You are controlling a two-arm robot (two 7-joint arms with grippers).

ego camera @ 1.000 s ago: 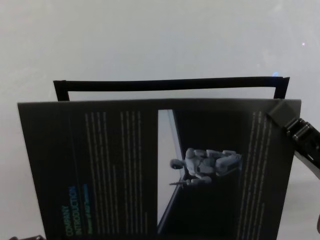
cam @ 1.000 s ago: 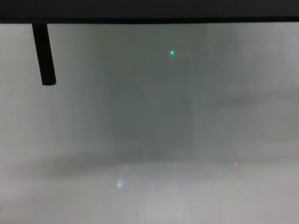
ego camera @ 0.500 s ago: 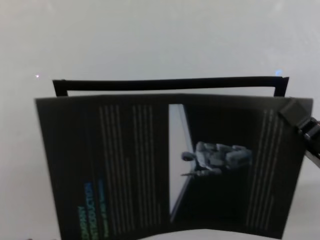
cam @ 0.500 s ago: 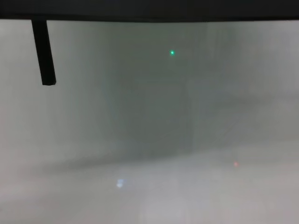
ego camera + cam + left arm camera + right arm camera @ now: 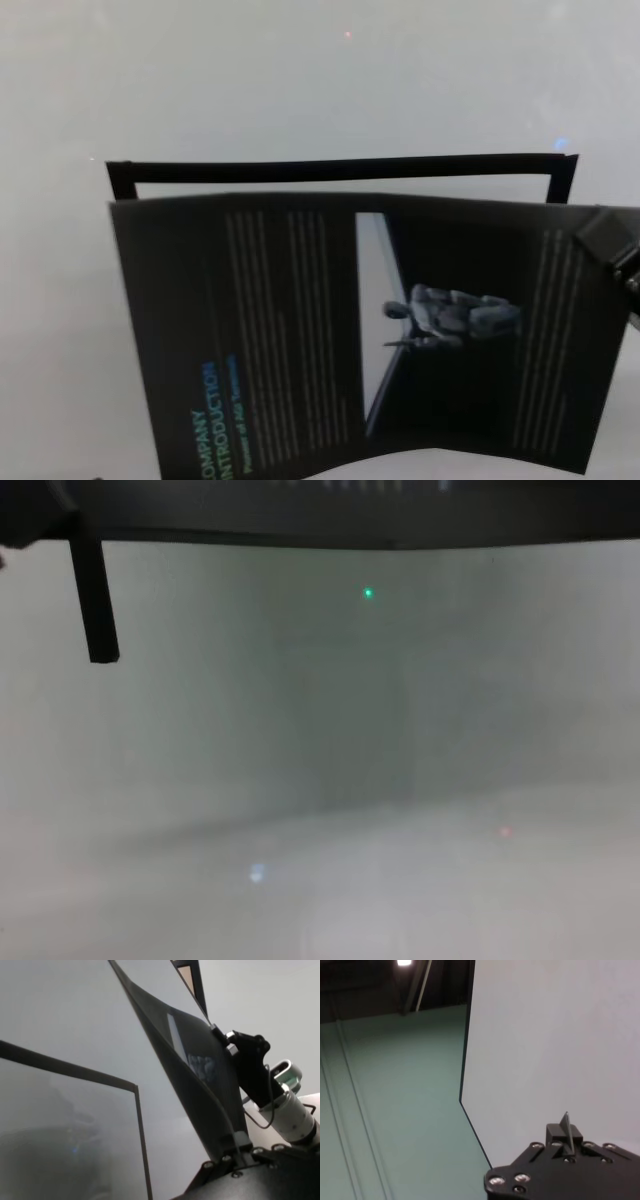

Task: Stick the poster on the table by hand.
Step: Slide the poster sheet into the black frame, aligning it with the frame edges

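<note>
The poster (image 5: 300,330) is a black sheet with columns of white text and a robot picture, held bowed above the pale table (image 5: 300,80). At its far right corner, my right gripper (image 5: 603,232) is shut on the edge. The right wrist view shows a thin sliver of sheet pinched in that gripper (image 5: 565,1132). My left gripper (image 5: 239,1141) is shut on the poster's (image 5: 200,1080) near edge, and the sheet curves away from it toward the right gripper (image 5: 220,1035). The left gripper is out of the head view.
A thin black rectangular outline (image 5: 330,168) lies on the table behind the poster. In the chest view a thin black upright bar (image 5: 95,600) hangs at the upper left over the table (image 5: 350,780), under the poster's dark edge (image 5: 300,510).
The poster has shifted to the right and away from me in the head view, and its near edge now shows, bowed. In the chest view its dark edge sits lower.
</note>
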